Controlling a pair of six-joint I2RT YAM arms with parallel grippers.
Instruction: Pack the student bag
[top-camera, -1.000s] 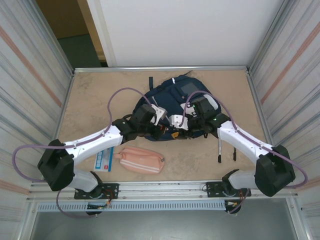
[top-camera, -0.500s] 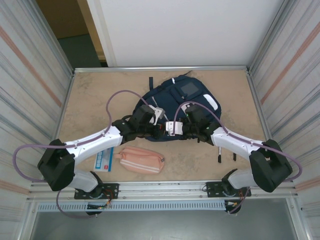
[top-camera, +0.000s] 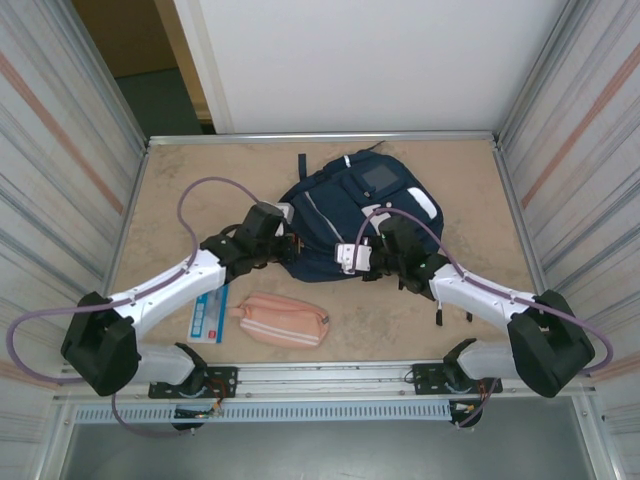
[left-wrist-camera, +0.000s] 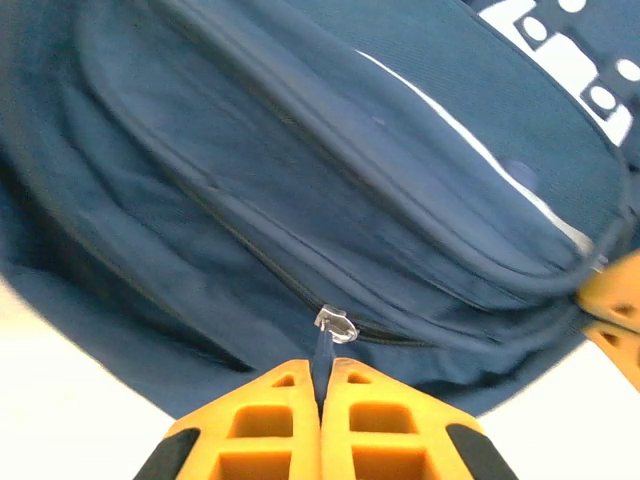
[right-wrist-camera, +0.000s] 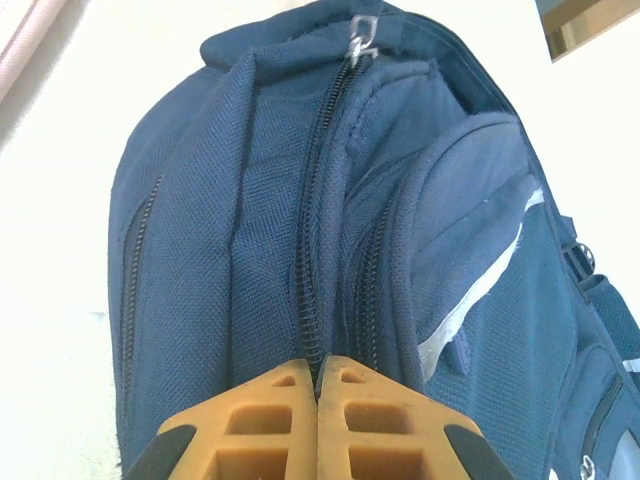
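The student bag (top-camera: 350, 205), navy with white patches and a grey square patch, lies flat at the table's middle. My left gripper (top-camera: 290, 246) is at its left near edge, shut on the blue zipper pull (left-wrist-camera: 323, 352) that hangs from a silver slider (left-wrist-camera: 337, 326). My right gripper (top-camera: 347, 262) is at the bag's near edge, shut on the fabric along the main zipper line (right-wrist-camera: 318, 300). In the right wrist view the zipper teeth run up to the slider (right-wrist-camera: 362, 35) at the far end. My left gripper (left-wrist-camera: 320, 385) and right gripper (right-wrist-camera: 318, 372) both have their orange fingers pressed together.
A pink pencil pouch (top-camera: 285, 320) lies near the front edge, with a blue-and-white card (top-camera: 208, 322) to its left. Metal walls close in the left and right sides. Thin dark-tipped tools lie on the table beside the right arm.
My left gripper has drawn leftward along the bag's edge with the zipper pull. My right gripper has closed on the bag's zipper seam and shifted slightly nearer.
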